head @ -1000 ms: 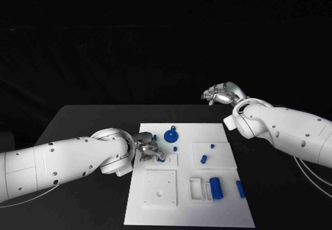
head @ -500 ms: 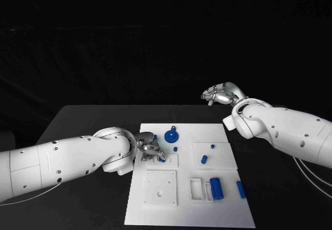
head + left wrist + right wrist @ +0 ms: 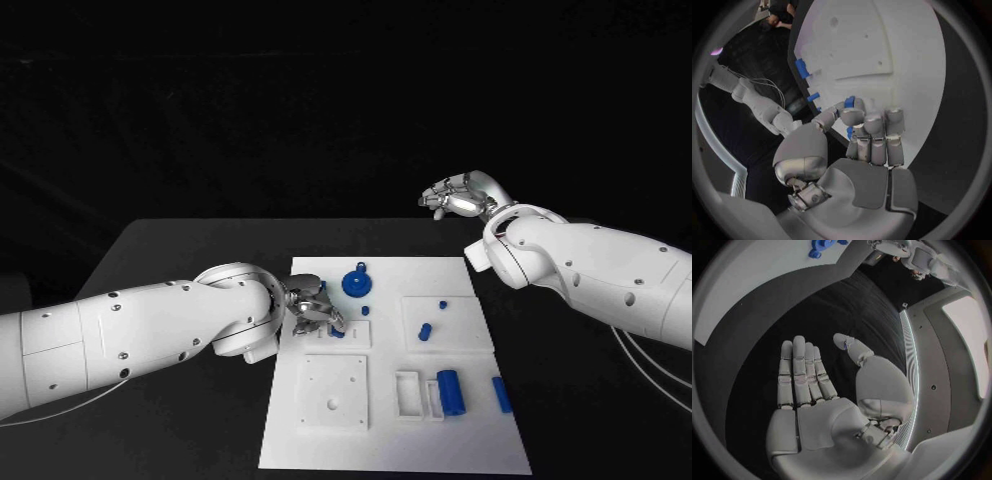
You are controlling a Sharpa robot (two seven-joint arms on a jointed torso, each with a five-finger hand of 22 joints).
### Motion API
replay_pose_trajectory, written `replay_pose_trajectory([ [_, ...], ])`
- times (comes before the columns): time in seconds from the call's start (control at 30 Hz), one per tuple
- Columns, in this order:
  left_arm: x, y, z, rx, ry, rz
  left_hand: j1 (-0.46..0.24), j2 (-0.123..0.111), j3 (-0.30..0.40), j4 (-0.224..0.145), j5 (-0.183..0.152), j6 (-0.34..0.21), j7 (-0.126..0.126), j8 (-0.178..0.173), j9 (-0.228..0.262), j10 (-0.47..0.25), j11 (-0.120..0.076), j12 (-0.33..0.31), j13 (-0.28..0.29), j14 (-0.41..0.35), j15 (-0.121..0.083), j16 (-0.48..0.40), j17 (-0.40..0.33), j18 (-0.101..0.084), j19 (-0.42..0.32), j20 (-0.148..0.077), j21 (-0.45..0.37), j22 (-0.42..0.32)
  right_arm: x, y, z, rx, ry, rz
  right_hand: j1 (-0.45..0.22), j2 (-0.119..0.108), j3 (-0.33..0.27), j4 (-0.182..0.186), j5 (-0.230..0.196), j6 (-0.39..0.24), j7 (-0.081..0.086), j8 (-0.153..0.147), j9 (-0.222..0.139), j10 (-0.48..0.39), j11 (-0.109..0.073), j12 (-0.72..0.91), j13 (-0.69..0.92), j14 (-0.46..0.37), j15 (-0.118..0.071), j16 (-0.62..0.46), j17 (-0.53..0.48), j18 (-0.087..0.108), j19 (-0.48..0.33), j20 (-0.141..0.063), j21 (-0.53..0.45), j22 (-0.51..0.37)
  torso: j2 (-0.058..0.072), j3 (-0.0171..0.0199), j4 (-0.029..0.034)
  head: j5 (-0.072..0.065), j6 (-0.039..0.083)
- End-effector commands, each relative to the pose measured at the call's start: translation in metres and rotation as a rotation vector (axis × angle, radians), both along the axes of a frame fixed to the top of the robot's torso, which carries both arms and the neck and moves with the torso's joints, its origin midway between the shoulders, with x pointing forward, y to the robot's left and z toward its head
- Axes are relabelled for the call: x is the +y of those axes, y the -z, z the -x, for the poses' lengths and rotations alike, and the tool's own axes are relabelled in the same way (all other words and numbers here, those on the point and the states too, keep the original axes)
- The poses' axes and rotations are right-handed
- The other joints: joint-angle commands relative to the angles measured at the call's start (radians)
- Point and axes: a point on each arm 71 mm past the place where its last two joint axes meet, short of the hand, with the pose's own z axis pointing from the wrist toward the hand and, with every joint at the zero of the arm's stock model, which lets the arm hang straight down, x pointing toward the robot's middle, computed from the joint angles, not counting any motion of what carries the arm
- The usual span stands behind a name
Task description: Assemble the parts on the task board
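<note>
A white task board lies in the middle of a black table, long side running away from the robot. The left hand rests at the board's left edge, its fingers curled around a small blue part, pinched between thumb and fingertips just above an oblong raised block on the board. This looks like the seating step: the part is held at its place and, by my judgement, the next move calls for a careful downward press, lined up straight, before letting go.

Counting the other blue parts on the board, seven are visible: one round wheel-like piece near the far end, one tiny piece just below it, one tiny piece and one short peg on the right-hand block, one thick cylinder lying beside a white frame, one slim bar near the right edge, and one piece partly behind the left hand.

The right hand hovers well apart, beyond the board's far right corner, fingers loosely curled and holding nothing.
</note>
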Motion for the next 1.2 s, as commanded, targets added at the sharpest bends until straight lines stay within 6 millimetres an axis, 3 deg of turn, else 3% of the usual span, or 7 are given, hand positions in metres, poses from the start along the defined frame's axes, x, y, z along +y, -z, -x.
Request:
replay_pose_trajectory([
  [0.03,-0.0024,0.0126,0.0077,0.053,0.039,-0.045,0.003,0.013,0.013,0.001,0.014,0.164,-0.099,-0.005,-0.005,-0.034,-0.028,0.008,-0.002,0.023,-0.052,0.005,-0.002,0.017,0.001,-0.110,-0.003,0.006,0.0020,-0.0001,-0.0001,0.002,-0.016,0.005,0.003,0.007,-0.005,-0.002,0.005,-0.008,0.001,0.000,-0.002,-0.009,0.001,0.004,-0.002,-0.008,0.001,-0.002,-0.001,0.006,-0.006,0.003,-0.006,0.002,0.000,-0.0002,0.0008,-0.001,0.000],
  [0.3,0.0004,0.0126,0.0078,0.044,0.037,-0.056,0.002,0.018,0.015,-0.014,0.077,0.173,-0.103,-0.001,-0.011,-0.033,-0.032,0.020,-0.005,0.028,-0.053,0.016,-0.005,0.017,0.006,-0.111,0.001,0.010,0.0009,0.0002,-0.0002,0.003,-0.014,0.006,0.001,0.008,-0.006,0.000,0.008,-0.008,0.001,0.001,-0.002,-0.009,0.002,0.007,-0.006,-0.008,0.001,-0.001,-0.002,0.007,-0.006,0.004,-0.006,0.002,0.000,-0.0002,0.0008,-0.002,-0.003],
  [0.6,0.0022,0.0125,0.0077,0.032,0.037,-0.071,0.001,0.020,0.016,-0.022,0.105,0.178,-0.105,0.003,-0.014,-0.034,-0.035,0.030,-0.005,0.030,-0.054,0.023,-0.006,0.018,0.010,-0.112,0.003,0.011,0.0010,0.0002,-0.0003,0.003,-0.015,0.006,0.001,0.008,-0.007,0.000,0.009,-0.008,0.001,0.001,-0.003,-0.010,0.002,0.008,-0.008,-0.008,0.001,-0.001,-0.003,0.008,-0.006,0.005,-0.007,0.003,0.000,-0.0002,0.0010,-0.002,-0.003],
  [0.8,0.0025,0.0127,0.0076,0.034,0.036,-0.074,-0.001,0.020,0.014,-0.023,0.107,0.179,-0.106,0.004,-0.015,-0.033,-0.035,0.032,-0.005,0.031,-0.055,0.025,-0.006,0.018,0.012,-0.112,0.003,0.012,0.0009,0.0003,-0.0002,0.004,-0.015,0.006,0.000,0.008,-0.007,0.001,0.010,-0.008,0.001,0.001,-0.003,-0.010,0.002,0.009,-0.009,-0.009,0.001,0.000,-0.003,0.008,-0.007,0.005,-0.007,0.003,0.000,-0.0002,0.0011,-0.003,-0.002],
  [1.07,0.0033,0.0130,0.0079,0.038,0.037,-0.078,-0.007,0.019,0.008,-0.016,0.073,0.183,-0.108,0.009,-0.016,-0.033,-0.036,0.042,-0.005,0.034,-0.057,0.031,-0.007,0.020,0.016,-0.112,0.005,0.012,0.0008,0.0006,-0.0004,0.005,-0.015,0.006,0.000,0.009,-0.007,0.001,0.011,-0.008,0.001,0.002,-0.003,-0.010,0.002,0.009,-0.010,-0.009,0.001,0.000,-0.003,0.008,-0.007,0.005,-0.007,0.003,0.000,-0.0002,0.0003,-0.001,-0.003],
  [1.2,0.0036,0.0132,0.0079,0.040,0.037,-0.080,-0.014,0.014,0.003,0.007,-0.036,0.195,-0.113,0.023,-0.017,-0.033,-0.042,0.052,-0.009,0.036,-0.059,0.040,-0.008,0.022,0.019,-0.113,0.006,0.012,0.0011,0.0007,-0.0002,0.005,-0.016,0.006,0.000,0.009,-0.007,0.001,0.011,-0.008,0.001,0.002,-0.003,-0.010,0.002,0.010,-0.011,-0.009,0.001,0.000,-0.004,0.008,-0.007,0.006,-0.007,0.003,0.000,-0.0002,0.0008,-0.001,-0.002],
])
